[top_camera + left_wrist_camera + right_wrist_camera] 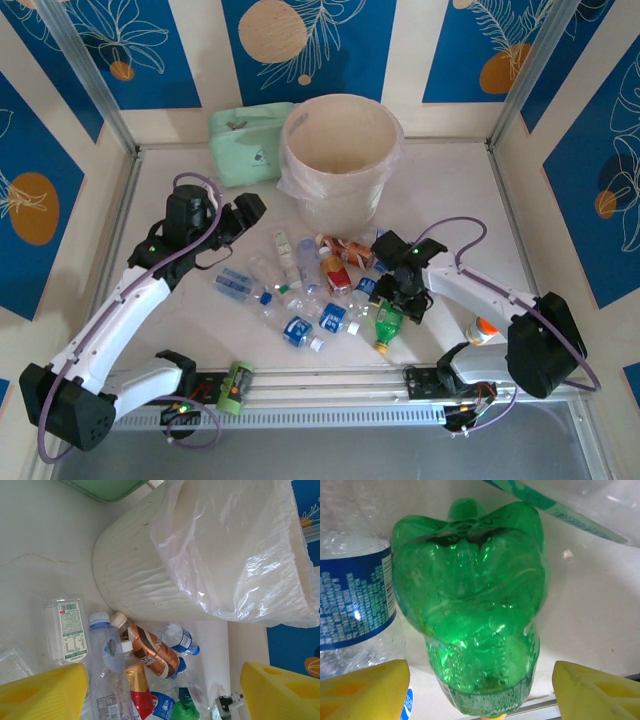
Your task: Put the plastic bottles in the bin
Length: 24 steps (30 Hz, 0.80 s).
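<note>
Several plastic bottles (300, 290) lie in a heap on the white table in front of the bin (340, 160), a cream bucket lined with a translucent bag. My right gripper (398, 303) hovers over a green bottle (388, 325) at the heap's near right. In the right wrist view the green bottle (470, 610) sits between the yellow fingers (365, 690) with a gap on each side, so the right gripper (480, 690) is open. My left gripper (243, 222) stands open left of the bin. Right of the left gripper (165, 695) lie a brown-labelled bottle (152, 652) and a clear blue-capped bottle (107, 665), near the bin (200, 565).
A flat pale-green pouch (250, 140) rests against the back wall left of the bin. A green-labelled bottle (235, 385) lies on the front metal rail, and an orange-capped one (483, 328) sits by the right arm. A blue-labelled bottle (350, 605) lies beside the green one.
</note>
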Available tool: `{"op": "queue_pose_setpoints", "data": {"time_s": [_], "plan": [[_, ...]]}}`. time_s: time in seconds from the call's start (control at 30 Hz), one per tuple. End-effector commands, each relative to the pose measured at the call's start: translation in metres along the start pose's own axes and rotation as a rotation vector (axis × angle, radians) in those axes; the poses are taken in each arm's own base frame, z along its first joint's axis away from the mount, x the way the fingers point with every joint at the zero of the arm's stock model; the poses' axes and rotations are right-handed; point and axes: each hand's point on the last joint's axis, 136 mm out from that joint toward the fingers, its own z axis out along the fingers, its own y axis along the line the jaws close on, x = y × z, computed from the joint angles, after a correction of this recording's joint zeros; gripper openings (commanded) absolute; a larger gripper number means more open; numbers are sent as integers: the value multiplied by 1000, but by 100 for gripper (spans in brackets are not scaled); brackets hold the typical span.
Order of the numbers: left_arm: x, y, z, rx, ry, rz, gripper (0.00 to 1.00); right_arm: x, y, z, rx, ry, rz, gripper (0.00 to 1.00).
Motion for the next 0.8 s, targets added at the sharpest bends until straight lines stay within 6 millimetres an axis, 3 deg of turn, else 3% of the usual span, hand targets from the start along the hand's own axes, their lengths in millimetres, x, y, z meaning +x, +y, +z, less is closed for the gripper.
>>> {"op": "queue_pose_setpoints", "data": {"time_s": [0.0,0.43,0.77], "plan": [[-2,-7,-3,41,-6,3,78,4,-2,7,22,23,19,75],[5,-4,8,50,39,-16,73,4,1,28,75,82,19,70],[5,-4,8,52,35,-17,72,3,0,21,71,60,17,55]]}}
